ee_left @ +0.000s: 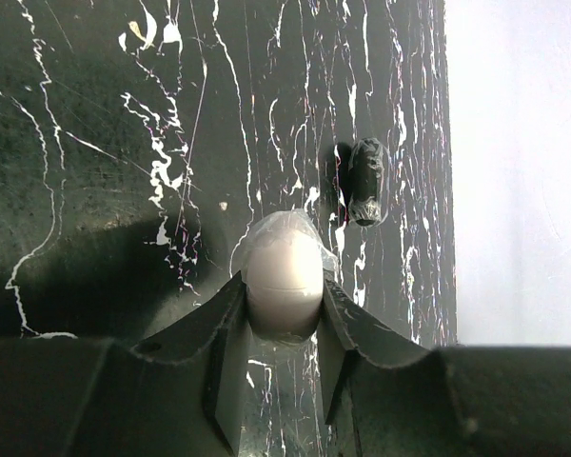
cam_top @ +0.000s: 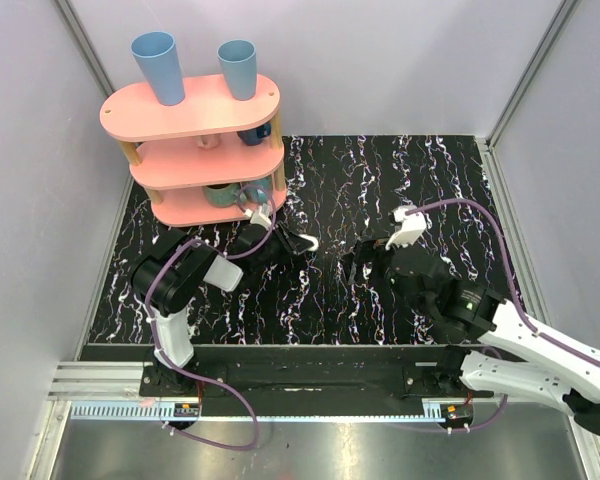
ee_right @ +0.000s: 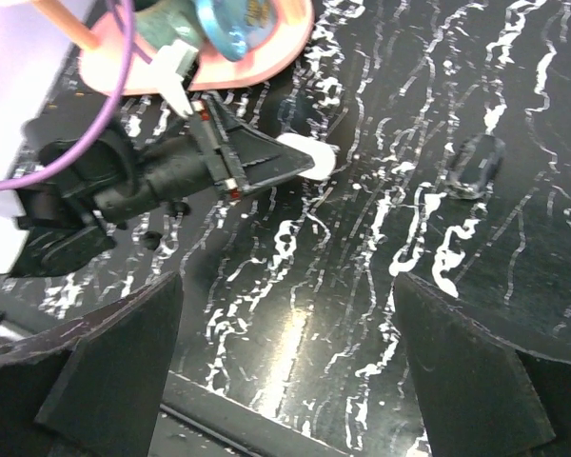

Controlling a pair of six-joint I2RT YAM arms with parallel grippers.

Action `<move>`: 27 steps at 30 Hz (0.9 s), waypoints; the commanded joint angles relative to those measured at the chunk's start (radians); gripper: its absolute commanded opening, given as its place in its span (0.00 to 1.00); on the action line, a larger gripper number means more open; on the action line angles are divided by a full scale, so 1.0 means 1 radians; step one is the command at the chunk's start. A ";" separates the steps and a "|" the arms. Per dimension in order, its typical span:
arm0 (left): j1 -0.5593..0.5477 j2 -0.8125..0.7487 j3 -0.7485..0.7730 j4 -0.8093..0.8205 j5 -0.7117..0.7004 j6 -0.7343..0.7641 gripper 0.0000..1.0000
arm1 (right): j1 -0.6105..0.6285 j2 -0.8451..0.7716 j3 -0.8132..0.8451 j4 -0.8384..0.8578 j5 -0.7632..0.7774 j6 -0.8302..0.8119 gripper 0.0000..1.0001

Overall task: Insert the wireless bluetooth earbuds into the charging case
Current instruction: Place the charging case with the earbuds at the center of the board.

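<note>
The charging case [ee_left: 284,271] is a white glossy oval pinched between the dark fingers of my left gripper [ee_left: 284,297], which is shut on it low over the marbled tabletop. From the right wrist view, the charging case [ee_right: 311,158] sticks out of the left gripper [ee_right: 266,164]. In the top view the case [cam_top: 309,243] is a white speck near the table's middle. My right gripper [ee_right: 287,286] hovers open over bare tabletop, to the right of the case, with nothing between its fingers. The earbuds are out of view.
A small dark oblong piece [ee_left: 366,181] lies on the table just beyond the case, also showing in the right wrist view [ee_right: 476,164]. A pink tiered shelf [cam_top: 190,112] with blue cups [cam_top: 158,66] stands at the back left. Pale walls enclose the table.
</note>
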State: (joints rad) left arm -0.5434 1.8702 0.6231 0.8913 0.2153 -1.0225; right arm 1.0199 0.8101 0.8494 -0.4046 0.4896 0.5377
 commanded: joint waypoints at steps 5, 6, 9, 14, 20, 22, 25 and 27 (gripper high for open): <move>0.007 -0.029 0.006 -0.007 -0.001 0.030 0.23 | -0.020 0.106 0.094 -0.102 0.100 -0.030 1.00; 0.008 -0.034 0.006 -0.023 -0.010 0.035 0.25 | -0.021 0.107 0.093 -0.102 0.095 -0.025 1.00; 0.010 -0.042 0.003 -0.069 -0.034 0.047 0.31 | -0.046 0.113 0.093 -0.102 0.086 -0.018 1.00; 0.013 -0.084 -0.017 -0.138 -0.071 0.084 0.40 | -0.127 0.120 0.093 -0.094 0.014 -0.039 1.00; 0.016 -0.135 -0.006 -0.248 -0.096 0.137 0.45 | -0.181 0.133 0.092 -0.076 -0.052 -0.058 1.00; 0.017 -0.146 -0.005 -0.285 -0.100 0.157 0.50 | -0.196 0.138 0.093 -0.073 -0.069 -0.059 1.00; 0.020 -0.180 -0.002 -0.345 -0.117 0.196 0.51 | -0.213 0.147 0.093 -0.068 -0.077 -0.059 1.00; 0.020 -0.216 0.004 -0.389 -0.154 0.238 0.56 | -0.224 0.158 0.091 -0.062 -0.082 -0.058 1.00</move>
State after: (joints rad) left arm -0.5308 1.7329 0.6106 0.5911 0.1326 -0.8764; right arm 0.8211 0.9543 0.9047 -0.5003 0.4393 0.4946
